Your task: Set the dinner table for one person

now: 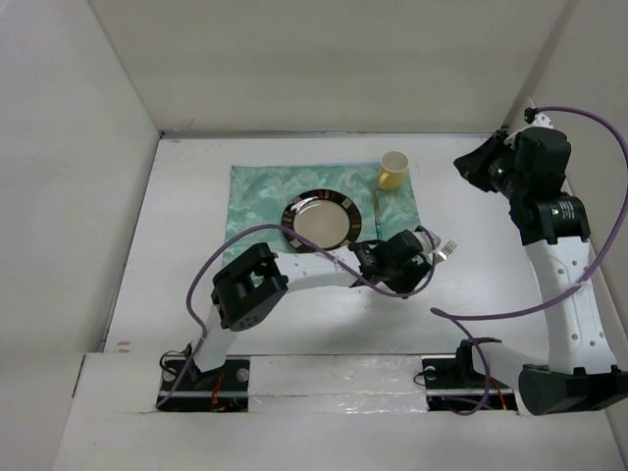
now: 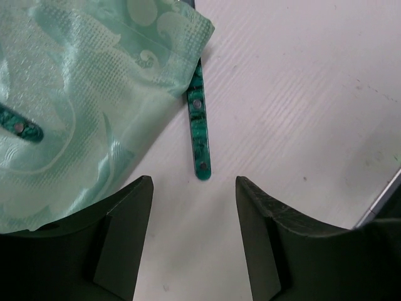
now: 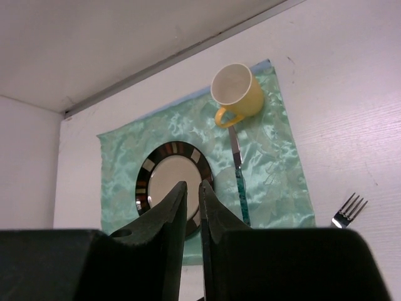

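Note:
On the white dinner table (image 1: 196, 235) lies a green placemat (image 1: 260, 201) carrying a dark-rimmed plate (image 1: 319, 219), a yellow mug (image 1: 393, 170) and a knife (image 1: 376, 211). A fork (image 1: 448, 249) lies just off the mat's near right corner. Its green handle (image 2: 199, 125) is partly covered by that corner (image 2: 182, 56). My left gripper (image 1: 432, 255) hovers low over it, open, and the handle's end sits just beyond the fingertips (image 2: 194, 188). The right gripper (image 1: 465, 165) is raised at the far right, jaws a narrow slit apart (image 3: 193, 184) and empty.
White wall panels (image 1: 78, 147) enclose the table on three sides. The knife's green handle (image 2: 19, 125) rests on the mat left of the fork. A thin grey strip (image 2: 376, 207) shows at the left wrist view's right edge. Purple cables (image 1: 510, 312) trail over the near table.

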You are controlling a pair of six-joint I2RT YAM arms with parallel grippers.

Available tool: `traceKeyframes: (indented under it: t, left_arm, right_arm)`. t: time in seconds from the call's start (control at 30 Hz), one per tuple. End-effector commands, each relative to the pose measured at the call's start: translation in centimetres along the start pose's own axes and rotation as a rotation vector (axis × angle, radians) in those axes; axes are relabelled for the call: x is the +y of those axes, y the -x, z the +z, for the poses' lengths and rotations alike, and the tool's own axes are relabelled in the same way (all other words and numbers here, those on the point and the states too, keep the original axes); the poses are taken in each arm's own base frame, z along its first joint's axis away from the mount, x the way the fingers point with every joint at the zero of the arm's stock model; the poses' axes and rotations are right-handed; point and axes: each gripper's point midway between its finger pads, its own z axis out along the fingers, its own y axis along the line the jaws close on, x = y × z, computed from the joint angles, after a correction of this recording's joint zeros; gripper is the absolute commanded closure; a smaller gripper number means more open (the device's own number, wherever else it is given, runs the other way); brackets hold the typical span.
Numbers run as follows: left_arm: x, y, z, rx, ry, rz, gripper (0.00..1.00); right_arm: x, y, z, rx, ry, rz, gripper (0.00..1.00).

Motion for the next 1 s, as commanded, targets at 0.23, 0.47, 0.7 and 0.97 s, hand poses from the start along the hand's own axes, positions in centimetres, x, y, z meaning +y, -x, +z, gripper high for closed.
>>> traceKeyframes:
  t: [0.23, 0.47, 0.7, 0.97]
  left_arm:
    - [-1.7, 2.6, 3.8, -0.032, -0.01, 0.053, 0.49]
    - [-0.3, 1.8, 6.2, -0.014, 0.092, 0.061, 0.5]
    - [1.1, 1.1, 9.1, 0.027, 0.172, 0.076, 0.6]
    - [0.0, -2.4, 8.7, 0.092, 0.174, 0.125, 1.0]
  right_arm:
    - [3.6, 1.2, -2.1, -0.011, 0.133, -0.006, 0.78]
    - [4.3, 1.4, -2.6, -0.016, 0.146, -0.018, 0.78]
    - [5.3, 2.7, -3.6, -0.053, 0.173, -0.012, 0.78]
    - [6.6, 5.5, -4.2, -0.119, 0.208, -0.001, 0.78]
